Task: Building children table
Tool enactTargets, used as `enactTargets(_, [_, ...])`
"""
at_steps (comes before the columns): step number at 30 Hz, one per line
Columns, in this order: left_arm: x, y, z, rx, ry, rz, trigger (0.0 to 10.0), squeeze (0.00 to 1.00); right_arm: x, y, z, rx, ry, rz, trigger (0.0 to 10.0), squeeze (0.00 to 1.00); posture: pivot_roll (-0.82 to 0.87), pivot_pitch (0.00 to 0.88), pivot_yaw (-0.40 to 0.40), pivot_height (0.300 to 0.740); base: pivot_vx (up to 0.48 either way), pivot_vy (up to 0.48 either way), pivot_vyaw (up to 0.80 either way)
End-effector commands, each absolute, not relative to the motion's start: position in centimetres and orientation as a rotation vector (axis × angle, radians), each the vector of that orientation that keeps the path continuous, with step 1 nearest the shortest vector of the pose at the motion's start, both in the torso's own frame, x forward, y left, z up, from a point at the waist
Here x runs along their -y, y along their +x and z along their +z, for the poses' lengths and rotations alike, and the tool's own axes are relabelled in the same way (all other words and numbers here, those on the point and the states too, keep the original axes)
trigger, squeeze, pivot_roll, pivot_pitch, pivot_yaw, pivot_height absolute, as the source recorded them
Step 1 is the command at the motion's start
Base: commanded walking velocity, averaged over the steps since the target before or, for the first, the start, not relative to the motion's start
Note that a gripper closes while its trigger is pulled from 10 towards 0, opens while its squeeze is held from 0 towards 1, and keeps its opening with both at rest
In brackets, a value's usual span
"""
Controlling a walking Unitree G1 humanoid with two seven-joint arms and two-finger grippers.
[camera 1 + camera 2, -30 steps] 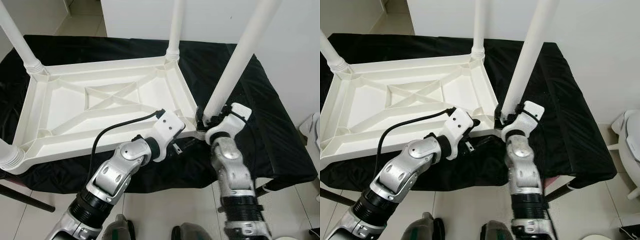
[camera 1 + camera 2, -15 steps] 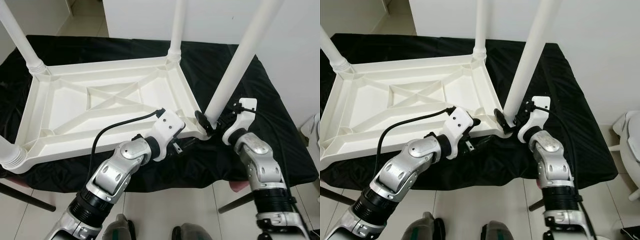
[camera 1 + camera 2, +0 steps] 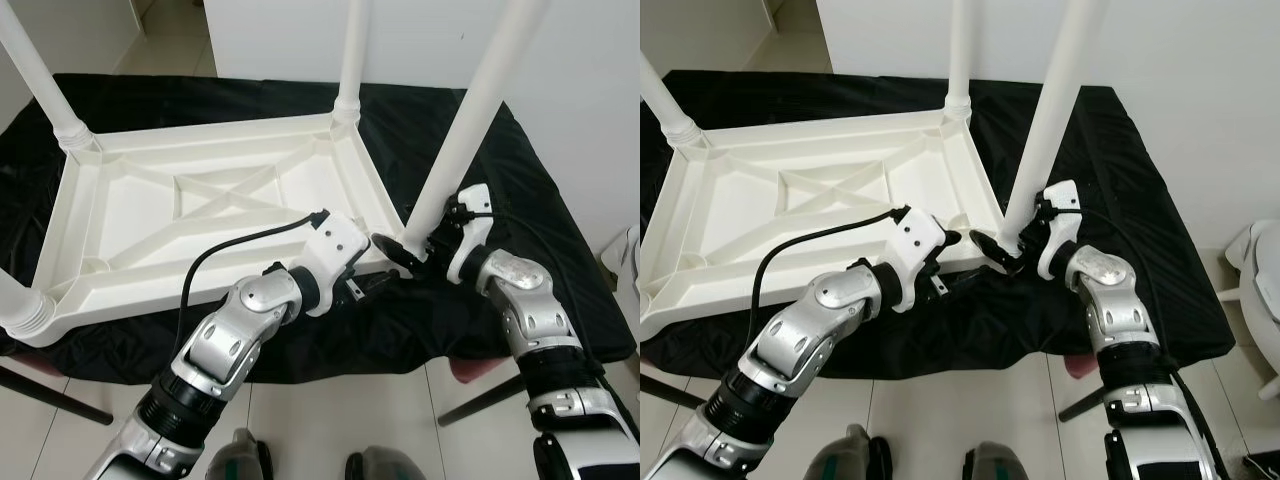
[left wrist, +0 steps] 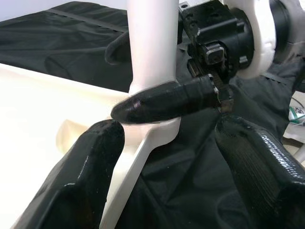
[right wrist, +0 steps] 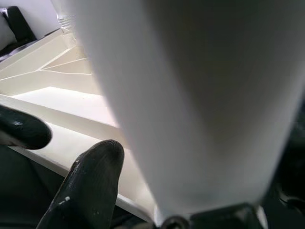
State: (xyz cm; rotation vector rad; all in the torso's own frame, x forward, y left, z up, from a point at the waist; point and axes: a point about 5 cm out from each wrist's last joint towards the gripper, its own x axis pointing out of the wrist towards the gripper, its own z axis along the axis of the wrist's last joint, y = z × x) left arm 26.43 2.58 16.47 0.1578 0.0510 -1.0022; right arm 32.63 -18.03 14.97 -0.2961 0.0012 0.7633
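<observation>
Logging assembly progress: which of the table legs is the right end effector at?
The near-right leg, leaning at the corner nearest the robot; right end effector is at its base.

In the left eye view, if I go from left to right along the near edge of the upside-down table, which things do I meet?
Near-left table leg → left pincer → right pincer at the foot of the near-right table leg → black cloth.

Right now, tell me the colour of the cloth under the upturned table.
Black. The cloth shows best in the left eye view, spread beneath the white table.
</observation>
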Motion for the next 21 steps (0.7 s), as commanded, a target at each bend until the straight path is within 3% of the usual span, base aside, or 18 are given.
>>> enactTargets(1, [-2.5,26.2,16.3,-0.069,0.163,-1.050,10.0,0.00,18.1,32.8,15.1,0.004,-0.304,0.772,7.0,0.00,-0.17,0.019,0.030,0.740,0.000,0.000,0.00])
enactTargets(2, [-2.5,26.2,16.3,-0.069,0.162,-1.050,10.0,0.00,18.2,32.8,14.9,-0.003,-0.303,0.774,0.0,0.00,-0.17,0.022,0.030,0.740,0.000,0.000,0.00])
enactTargets(19, [-2.5,25.8,16.1,-0.075,0.155,-1.060,10.0,0.00,18.1,31.1,13.4,0.012,-0.205,0.754,0.0,0.00,-0.18,0.037,0.024,0.740,0.000,0.000,0.00])
enactTargets(20, [-2.5,25.8,16.1,-0.076,0.154,-1.061,10.0,0.00,17.9,30.9,13.5,0.027,-0.188,0.733,3.6,0.00,-0.18,0.040,0.024,0.740,0.000,0.000,0.00])
enactTargets(21, [-2.5,25.8,16.1,-0.076,0.154,-1.061,10.0,0.00,17.9,30.9,13.5,0.027,-0.188,0.733,3.6,0.00,-0.18,0.040,0.024,0.740,0.000,0.000,0.00])
